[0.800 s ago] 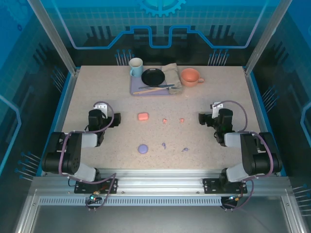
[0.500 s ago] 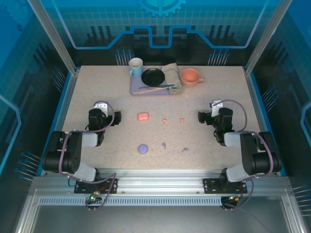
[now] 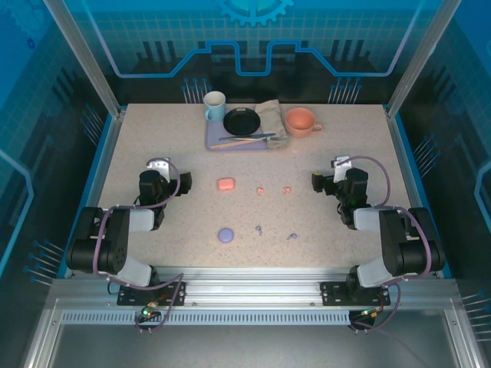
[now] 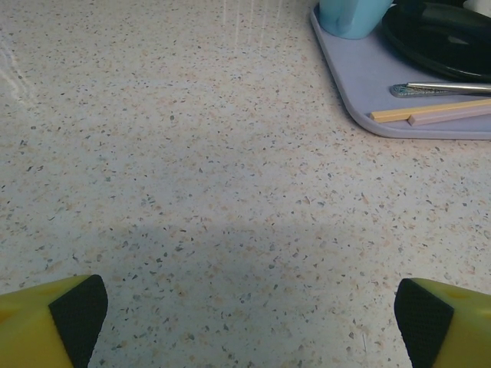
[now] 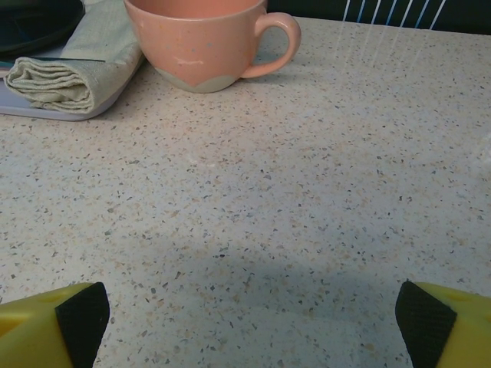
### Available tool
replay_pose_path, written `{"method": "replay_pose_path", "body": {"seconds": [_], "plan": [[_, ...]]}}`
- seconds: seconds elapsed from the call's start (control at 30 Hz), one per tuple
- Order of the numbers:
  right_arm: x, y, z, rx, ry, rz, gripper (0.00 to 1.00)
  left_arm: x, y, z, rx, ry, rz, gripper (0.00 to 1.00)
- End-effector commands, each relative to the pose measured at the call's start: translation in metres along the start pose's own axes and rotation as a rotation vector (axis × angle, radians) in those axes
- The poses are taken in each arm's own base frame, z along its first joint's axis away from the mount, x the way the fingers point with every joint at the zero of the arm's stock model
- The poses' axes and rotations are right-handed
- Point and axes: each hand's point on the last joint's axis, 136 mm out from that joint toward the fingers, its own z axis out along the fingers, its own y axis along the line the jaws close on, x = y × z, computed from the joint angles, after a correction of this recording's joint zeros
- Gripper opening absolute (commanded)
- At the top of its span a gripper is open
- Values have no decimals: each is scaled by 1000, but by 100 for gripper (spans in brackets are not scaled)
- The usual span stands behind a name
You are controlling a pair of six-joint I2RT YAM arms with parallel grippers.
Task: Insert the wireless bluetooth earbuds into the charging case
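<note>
Two salmon-pink earbuds (image 3: pixel 260 191) (image 3: pixel 287 189) and two lilac earbuds (image 3: pixel 258 228) (image 3: pixel 291 236) lie loose on the speckled table. A closed pink charging case (image 3: pixel 225 184) rests left of the pink buds. A closed purple case (image 3: pixel 225 234) rests left of the lilac ones. My left gripper (image 3: pixel 163 179) (image 4: pixel 245 314) hovers low at the left, open, with bare table between its pads (image 4: pixel 77 310). At the right, my right gripper (image 3: pixel 338 178) (image 5: pixel 245 318) is also open over bare table, its pads (image 5: pixel 420 314) far apart. Both stand well apart from the buds and cases.
At the back stands a lilac tray (image 3: pixel 219 142) (image 4: pixel 360 77) with a blue cup (image 3: pixel 215 106), a black plate (image 3: pixel 242 121), chopsticks (image 4: pixel 430 113) and a folded cloth (image 5: pixel 69 73). A salmon mug (image 3: pixel 301 121) (image 5: pixel 203 38) sits right of it. Glass walls enclose the table.
Both grippers have crept very slightly toward the back of the table. The cases and earbuds have not moved.
</note>
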Motion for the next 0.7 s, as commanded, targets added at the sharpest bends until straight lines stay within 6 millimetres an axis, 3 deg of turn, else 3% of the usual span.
{"method": "replay_pose_path", "body": {"seconds": [0.0,0.13,0.23,0.37,0.4,0.53,0.67], "plan": [[-17,-8,0,58,-37,16,100,-14,-9,3,34,-42,0,99],[-44,-31,-19,178,24,94,100,-28,1,0,-35,5,-31,99],[-65,-25,-33,129,55,201,100,-30,5,-4,-79,121,-88,99],[-63,-43,-54,257,238,505,100,-40,3,-21,-99,208,-213,99],[-72,-42,-55,246,281,533,100,-44,4,-25,-114,217,-259,99],[-74,-11,-51,105,412,506,99,-49,-5,-42,-125,332,-429,99],[-78,43,-63,-56,487,430,91,-44,-22,-60,-91,446,-576,99]]}}
